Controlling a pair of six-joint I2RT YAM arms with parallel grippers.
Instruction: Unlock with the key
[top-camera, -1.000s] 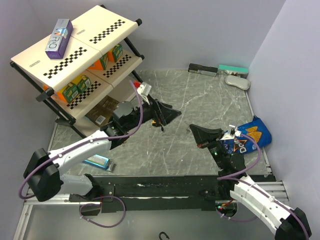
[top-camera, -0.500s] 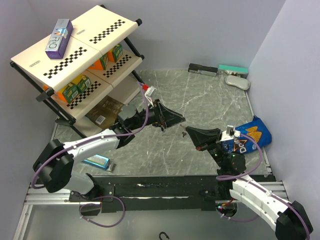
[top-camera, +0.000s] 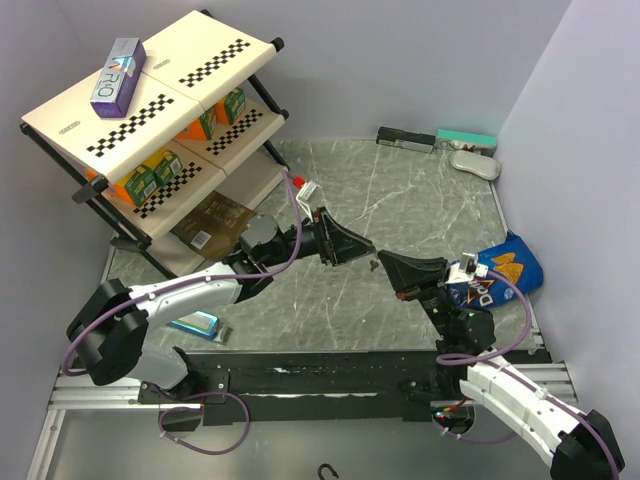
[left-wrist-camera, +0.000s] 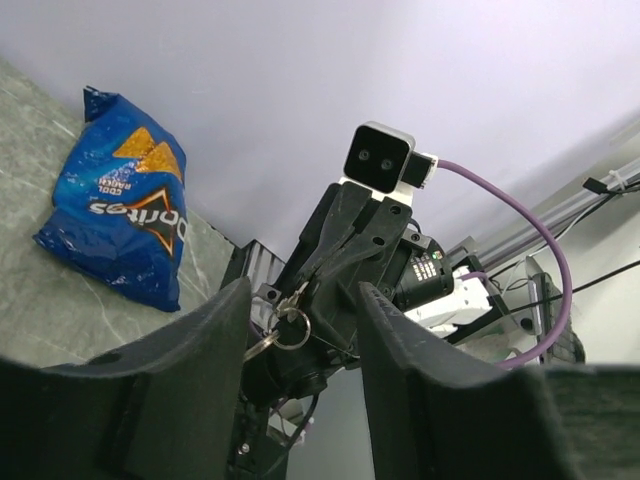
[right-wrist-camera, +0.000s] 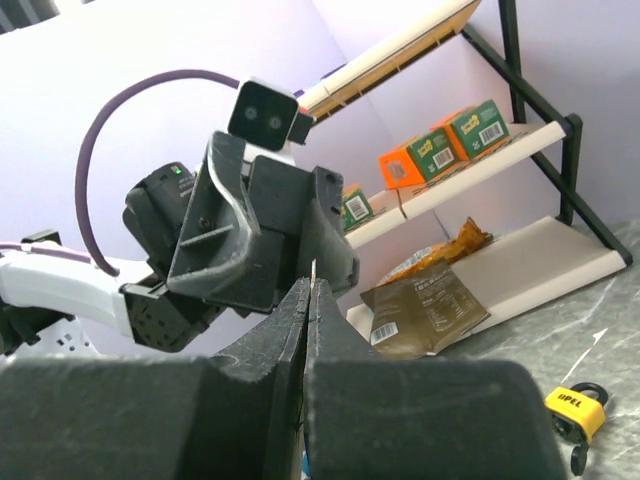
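**Key presented between two pincers; padlock not yet reached**

Item: key (right-wrist-camera: 313, 268). Its thin blade is pinched in the clenched right pincer (top-camera: 388, 263) and stands up just above the jaw tips. A ring (left-wrist-camera: 290, 325) is seen hanging at the same tips in the left wrist view.

Item: left pincer (top-camera: 362, 254). It is held tip to tip with the right pincer, above the tabletop (top-camera: 400, 200). Its jaws are parted about halfway, with the ring and the right pincer's tip between them. No contact with either can be made out, and nothing is gripped.

Item: padlock (right-wrist-camera: 574, 411). It is yellow and lies on the tabletop, well below the right pincer and off to one side. It is touched by neither arm.

Step in hand: judged to be a hand-over or regrasp of the key in mid-air, ahead of any unlocking.

Next move, as judged: the left jaws need to be closed squarely on the key or ring before the right grip is loosened. Otherwise the key may be dropped. After that, the blade has to be lined up with the keyhole, and the padlock probably steadied.
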